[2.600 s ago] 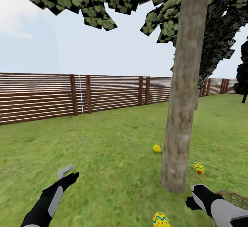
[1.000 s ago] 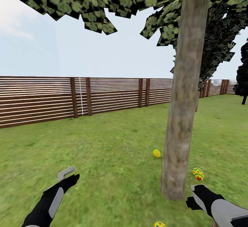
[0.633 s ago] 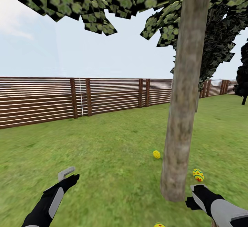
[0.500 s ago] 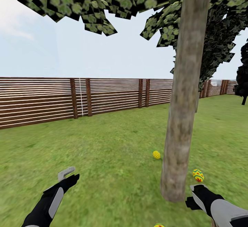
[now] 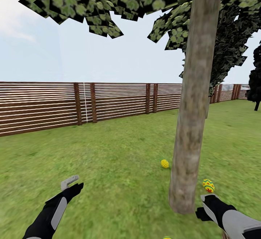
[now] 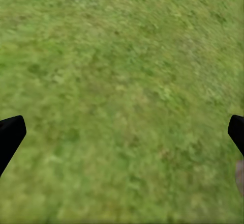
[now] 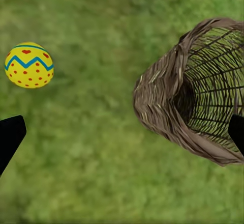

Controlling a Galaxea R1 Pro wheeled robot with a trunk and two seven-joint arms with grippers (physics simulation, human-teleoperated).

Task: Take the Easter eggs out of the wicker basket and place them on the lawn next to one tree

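Both hands, left hand (image 5: 72, 183) and right hand (image 7: 122, 127), spread empty; three Easter eggs (image 5: 165, 163) lie by tree (image 5: 190, 123); confirm wicker basket (image 7: 195, 89) empty.

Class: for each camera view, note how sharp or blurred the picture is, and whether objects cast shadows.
Head view: the pale mottled tree trunk is crisp and casts no shadow.
Left wrist view: the green lawn is smeared soft.
Right wrist view: the yellow red-dotted egg and brown wicker basket are sharp above blurred grass.

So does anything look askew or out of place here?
Yes: the wicker basket lies tipped on its side on the lawn, its mouth facing the right wrist camera. One Easter egg rests on the grass apart from it.
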